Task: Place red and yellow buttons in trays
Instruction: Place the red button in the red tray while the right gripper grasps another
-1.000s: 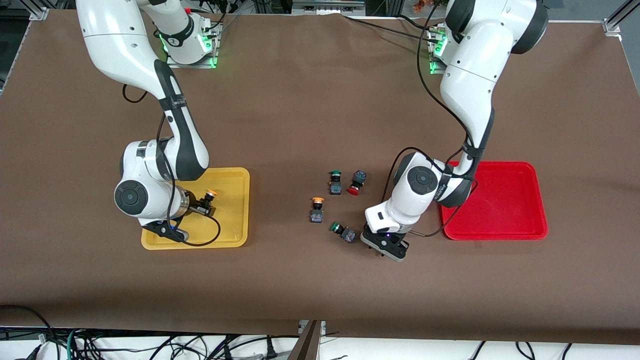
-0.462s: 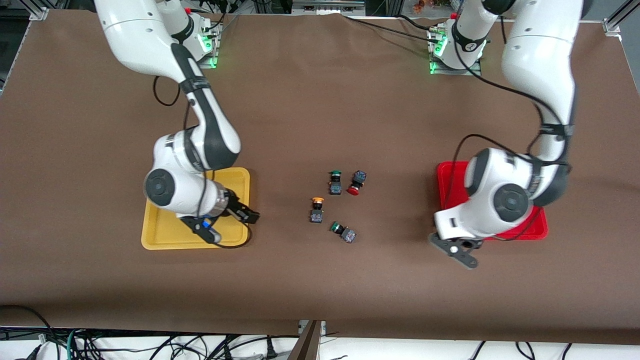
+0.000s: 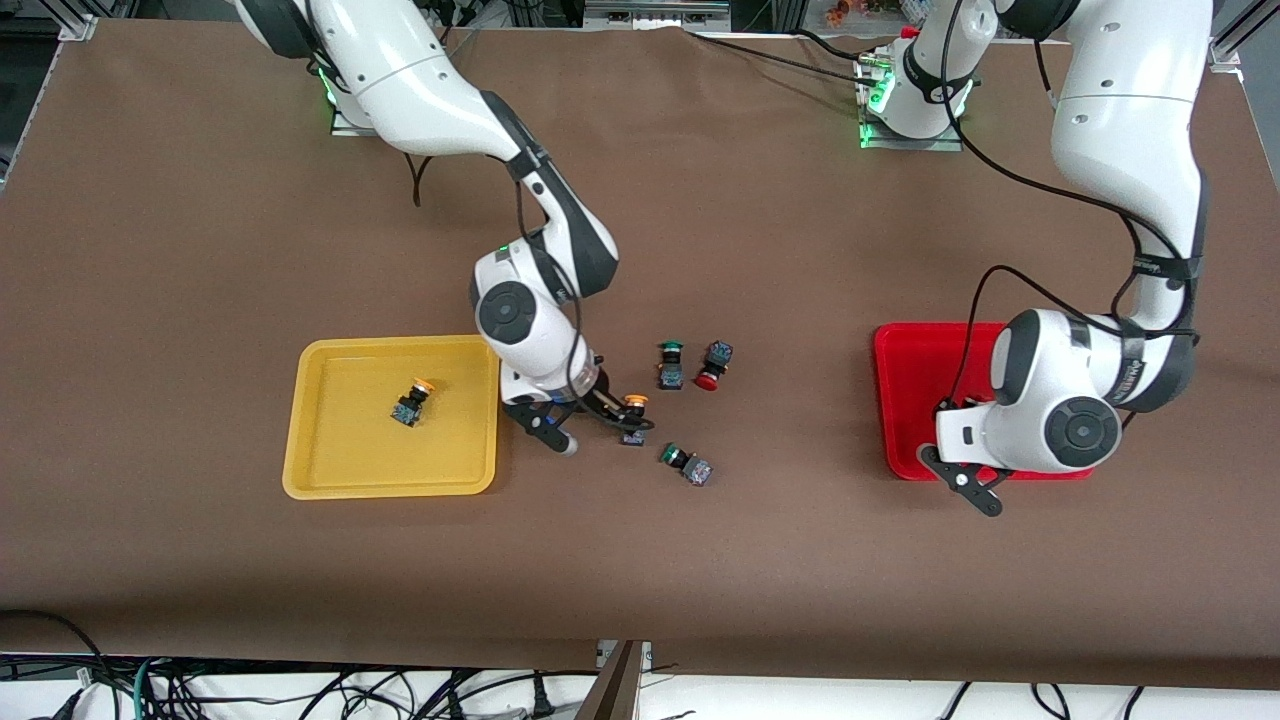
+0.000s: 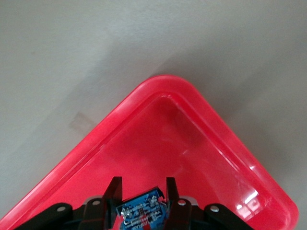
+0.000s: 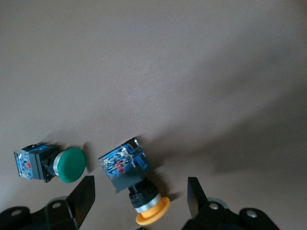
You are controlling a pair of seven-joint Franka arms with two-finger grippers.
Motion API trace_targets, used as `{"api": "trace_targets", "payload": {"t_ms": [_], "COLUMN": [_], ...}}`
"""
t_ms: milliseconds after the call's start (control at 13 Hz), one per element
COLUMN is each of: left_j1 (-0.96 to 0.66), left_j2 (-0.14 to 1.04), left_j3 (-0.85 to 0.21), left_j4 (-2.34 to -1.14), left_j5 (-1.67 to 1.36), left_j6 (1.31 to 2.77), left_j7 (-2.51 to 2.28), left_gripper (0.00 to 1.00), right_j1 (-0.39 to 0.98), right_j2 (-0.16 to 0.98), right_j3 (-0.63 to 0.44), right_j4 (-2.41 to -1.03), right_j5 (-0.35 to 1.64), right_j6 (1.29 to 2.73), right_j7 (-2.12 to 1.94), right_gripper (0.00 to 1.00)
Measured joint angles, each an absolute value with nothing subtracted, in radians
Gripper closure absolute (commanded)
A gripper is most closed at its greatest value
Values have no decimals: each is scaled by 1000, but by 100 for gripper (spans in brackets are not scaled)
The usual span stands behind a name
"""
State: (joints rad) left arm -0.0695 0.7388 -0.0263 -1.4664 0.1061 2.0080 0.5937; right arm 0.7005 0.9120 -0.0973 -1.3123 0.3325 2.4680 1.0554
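My right gripper [image 3: 620,413] is open, low over the table, its fingers on either side of a yellow-capped button [image 3: 635,403]. In the right wrist view that button [image 5: 128,166] lies on its side between the open fingers [image 5: 84,196]. My left gripper [image 3: 966,482] is over the red tray [image 3: 900,400], at its corner nearest the camera. It is shut on a button with a blue body [image 4: 142,214]; the cap is hidden. The tray [image 4: 158,86] lies under it. Another yellow-capped button [image 3: 412,402] lies in the yellow tray [image 3: 330,482]. A red-capped button [image 3: 711,366] lies on the table.
Two green-capped buttons lie on the brown cloth. One [image 3: 670,365] is beside the red-capped button. The other [image 3: 686,464] is nearer the camera than the right gripper and also shows in the right wrist view [image 5: 53,163].
My right gripper let go of a yellow-capped button in the yellow tray and moved to the one at mid-table. My left arm swung from beside the green-capped button to the red tray.
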Motion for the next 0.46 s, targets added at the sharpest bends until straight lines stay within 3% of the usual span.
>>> {"api": "trace_targets", "payload": {"t_ms": [77, 462], "left_j1": [-71, -75], "left_j2": [739, 699], "left_j3": [-27, -39], "left_j4": [-1470, -1463], "left_j5": [106, 107], "left_j6": [2015, 2019], "left_j7": [594, 596], "left_gripper": [0, 0], "right_j1": [705, 739], "right_j2": [926, 988], "right_j3": [-98, -98], "right_j4": [-1295, -1282], "right_j5": [328, 300], "right_j6": [2470, 2573], "right_j7": [1061, 1095], "right_gripper": [14, 14]}}
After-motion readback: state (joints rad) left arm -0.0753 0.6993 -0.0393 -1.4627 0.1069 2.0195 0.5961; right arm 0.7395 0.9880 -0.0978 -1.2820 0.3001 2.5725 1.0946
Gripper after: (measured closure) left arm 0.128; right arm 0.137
